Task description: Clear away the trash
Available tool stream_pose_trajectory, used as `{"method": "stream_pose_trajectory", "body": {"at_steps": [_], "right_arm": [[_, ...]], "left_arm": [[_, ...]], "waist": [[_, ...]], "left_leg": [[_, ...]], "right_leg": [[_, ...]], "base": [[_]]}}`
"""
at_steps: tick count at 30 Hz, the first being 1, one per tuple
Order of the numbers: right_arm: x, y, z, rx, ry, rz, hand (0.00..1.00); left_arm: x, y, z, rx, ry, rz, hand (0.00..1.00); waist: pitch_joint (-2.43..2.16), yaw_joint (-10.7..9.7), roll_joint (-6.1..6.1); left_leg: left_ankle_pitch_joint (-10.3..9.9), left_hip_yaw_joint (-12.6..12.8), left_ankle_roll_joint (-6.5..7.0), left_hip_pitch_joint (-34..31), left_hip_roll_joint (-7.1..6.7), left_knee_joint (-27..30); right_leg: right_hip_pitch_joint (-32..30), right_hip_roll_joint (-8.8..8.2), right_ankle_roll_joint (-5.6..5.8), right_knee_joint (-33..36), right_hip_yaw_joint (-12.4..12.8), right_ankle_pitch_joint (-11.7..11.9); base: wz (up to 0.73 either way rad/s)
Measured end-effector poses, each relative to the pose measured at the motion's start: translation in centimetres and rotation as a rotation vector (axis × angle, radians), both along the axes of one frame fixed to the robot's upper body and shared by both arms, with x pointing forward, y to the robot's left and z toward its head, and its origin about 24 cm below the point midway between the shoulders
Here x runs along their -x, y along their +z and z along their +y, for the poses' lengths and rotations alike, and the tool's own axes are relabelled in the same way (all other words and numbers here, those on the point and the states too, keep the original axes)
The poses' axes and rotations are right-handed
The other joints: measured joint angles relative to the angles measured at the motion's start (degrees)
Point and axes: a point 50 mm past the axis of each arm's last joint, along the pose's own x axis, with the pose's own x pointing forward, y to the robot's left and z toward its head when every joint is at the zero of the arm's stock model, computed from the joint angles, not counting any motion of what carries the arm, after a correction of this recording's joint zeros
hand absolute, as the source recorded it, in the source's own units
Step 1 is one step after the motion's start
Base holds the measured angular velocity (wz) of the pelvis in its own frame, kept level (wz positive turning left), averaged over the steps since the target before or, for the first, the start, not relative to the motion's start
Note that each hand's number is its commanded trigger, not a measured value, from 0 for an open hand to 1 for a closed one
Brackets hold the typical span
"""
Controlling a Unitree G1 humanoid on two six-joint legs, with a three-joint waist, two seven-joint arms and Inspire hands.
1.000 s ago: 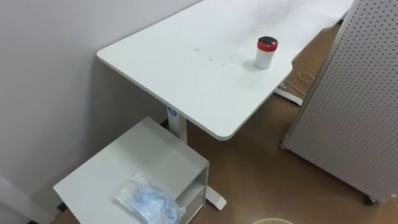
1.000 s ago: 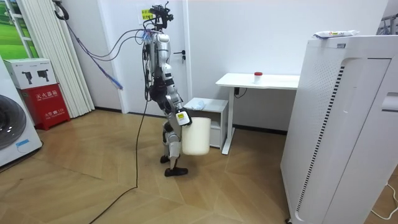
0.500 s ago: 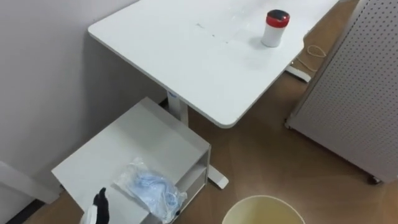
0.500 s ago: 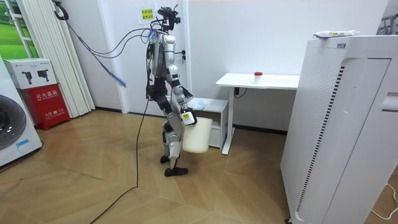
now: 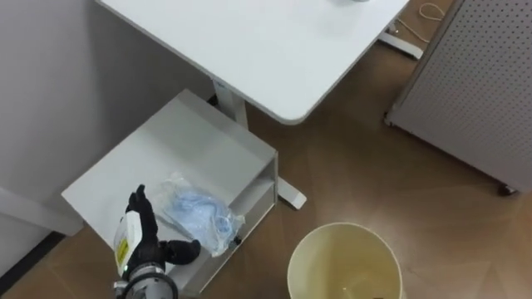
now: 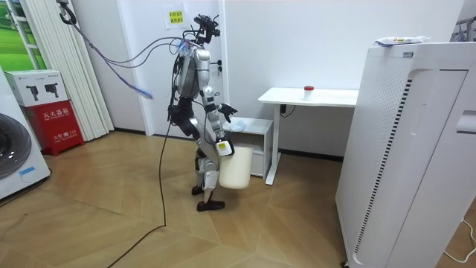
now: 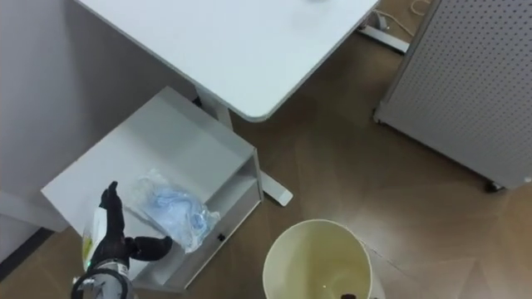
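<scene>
Lying crumpled on the flat top of a low white shelf unit (image 5: 158,162) is the garbage: a thin, clear plastic bag (image 5: 198,221) with a pale blue tint, wrinkled and glossy, near the unit's front edge above its open compartment. The left hand (image 5: 143,241), dark and jointed, is raised just beside the bag on the robot's left, spread wide with its fingers pointing forward and slightly down and its thumb reaching sideways toward the plastic. Whether the thumb touches the bag cannot be told.

A smooth white table (image 5: 249,41) with rounded corners stands higher, behind the unit. A round cream bucket (image 5: 309,257) with plain matte walls is open below on the right, over the wood-grain floor (image 5: 357,166). A grey perforated panel (image 5: 474,75) stands to the right.

The room view shows the robot standing at the shelf unit, the bucket at its lowered right hand (image 6: 223,148); that hand grips the bucket's rim.
</scene>
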Motion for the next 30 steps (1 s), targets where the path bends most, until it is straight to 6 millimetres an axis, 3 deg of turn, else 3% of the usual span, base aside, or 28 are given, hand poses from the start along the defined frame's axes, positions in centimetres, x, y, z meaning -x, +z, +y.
{"method": "stream_pose_trajectory", "body": {"at_steps": [3,11,17,22,24,30], "right_arm": [[-0.1,0.0,0.5,0.007,0.027,0.001,1.0],[-0.7,0.3,1.1,0.02,0.074,-0.042,1.0],[-1.1,0.6,1.2,0.026,0.085,-0.064,1.0],[-1.8,1.0,1.4,0.019,0.113,-0.094,1.0],[-2.1,1.3,1.6,0.012,0.121,-0.112,1.0],[-2.1,1.2,1.8,0.009,0.129,-0.112,1.0]], "left_arm": [[-1.3,1.3,-0.5,0.003,-0.013,-0.051,0.0],[-1.5,1.9,0.0,-0.028,-0.008,-0.082,0.0],[-2.0,2.4,-0.2,-0.043,-0.011,-0.106,0.0],[-3.0,3.7,0.9,-0.08,0.025,-0.142,0.0],[-3.1,4.2,1.8,-0.105,0.047,-0.158,0.0],[-3.2,4.4,2.3,-0.117,0.069,-0.166,0.0]], "waist": [[0.3,-0.14,0.37],[0.33,-1.01,0.36],[0.37,-1.33,0.3],[0.84,-1.97,-0.44],[0.89,-2.88,-0.54],[0.95,-4.91,-0.65]], "left_leg": [[-0.18,-0.16,-0.1,-2.65,0.42,2.7],[-1.04,-0.38,-1.02,-6.58,1.86,6.62],[-1.48,-0.82,-1.35,-8.77,1.93,8.44],[-3.1,-0.94,-1.92,-11.51,2.54,12.03],[-4.14,-1.17,-2.12,-13.28,3.01,14.26],[-4.7,-1.57,-2.7,-14.38,3.21,15.07]], "right_leg": [[-2.31,-0.13,-0.39,2.34,-0.56,-0.83],[-5.95,0.21,-1.39,5.75,-0.7,-1.88],[-8.27,0.07,-2.37,8.23,-0.72,-2.85],[-11.18,0.07,-3.05,12.08,-0.55,-4.58],[-12.75,0.04,-3.51,14.18,-0.86,-5.69],[-13.65,-0.07,-4.07,15.24,-1.44,-6.77]], "base": [[0.06],[-0.01],[0.03],[-0.01],[0.0],[0.04]]}}
